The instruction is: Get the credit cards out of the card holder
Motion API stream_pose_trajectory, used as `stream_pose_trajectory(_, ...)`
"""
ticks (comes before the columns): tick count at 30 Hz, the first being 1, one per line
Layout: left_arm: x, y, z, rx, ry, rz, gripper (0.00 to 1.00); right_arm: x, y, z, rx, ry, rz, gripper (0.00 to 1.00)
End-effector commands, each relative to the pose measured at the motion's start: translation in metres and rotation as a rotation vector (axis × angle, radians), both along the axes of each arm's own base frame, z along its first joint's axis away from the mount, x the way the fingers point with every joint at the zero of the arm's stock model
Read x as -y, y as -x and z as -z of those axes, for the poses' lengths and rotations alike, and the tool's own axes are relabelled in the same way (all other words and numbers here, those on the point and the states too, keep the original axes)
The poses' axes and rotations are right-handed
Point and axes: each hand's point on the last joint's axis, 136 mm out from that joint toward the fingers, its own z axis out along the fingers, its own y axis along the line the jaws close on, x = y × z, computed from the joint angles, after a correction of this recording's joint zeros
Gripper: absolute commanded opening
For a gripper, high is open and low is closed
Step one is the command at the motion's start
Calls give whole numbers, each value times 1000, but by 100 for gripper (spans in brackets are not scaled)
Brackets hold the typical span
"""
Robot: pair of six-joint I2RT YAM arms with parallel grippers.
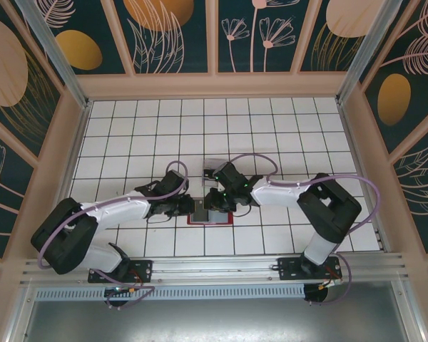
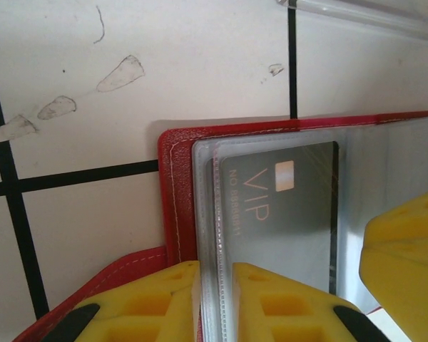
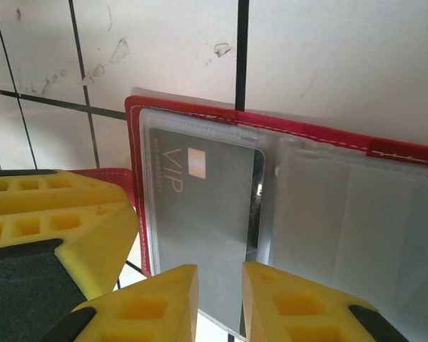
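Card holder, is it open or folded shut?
Open: the card holder lies spread flat, clear sleeves showing, a grey VIP card inside one.

A: Card holder (image 2: 172, 192)?
B: Red, stitched edge, open and lying flat on the white tiled table (image 2: 93, 214). Clear plastic sleeves inside. Just below center in the top view; its corner is center-left in the left wrist view.
A: Credit card (image 2: 292, 214)?
B: One visible. Grey, gold chip, "VIP" print, tucked in a clear sleeve, left side of the holder in the right wrist view.
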Motion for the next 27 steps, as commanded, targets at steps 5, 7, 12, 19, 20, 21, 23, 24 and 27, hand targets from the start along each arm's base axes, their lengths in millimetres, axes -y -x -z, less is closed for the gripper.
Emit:
stream_pose_trajectory(5,-24,8,23,-40,-142,18,22,-4,1,8,-9,2,-5,23)
stream_pose_trajectory(7,-29,11,29,-52,-171,23,22,-4,3,12,-17,3,-7,23)
stream_pose_trajectory(12,-28,13,33,-69,-172,31,22,-3,6,18,-29,3,-12,23)
stream_pose_trajectory(19,-27,16,37,-87,-172,41,22,-4,8,21,-42,-5,-21,23)
stream_pose_trajectory(20,-27,16,37,-88,-172,41,22,-4,8,20,-43,-8,-22,23)
stream_pose_trajectory(21,-28,16,38,-89,-173,40,22,-5,9,21,-45,-8,-24,24)
stream_pose_trajectory(23,-27,16,38,-90,-170,42,22,-6,9,20,-50,-12,-25,26)
stream_pose_trajectory(24,-26,16,38,-91,-169,43,22,-6,9,19,-50,-15,-25,27)
stream_pose_trajectory(27,-26,17,38,-95,-167,44,21,-2,7,18,-41,21,-14,30)
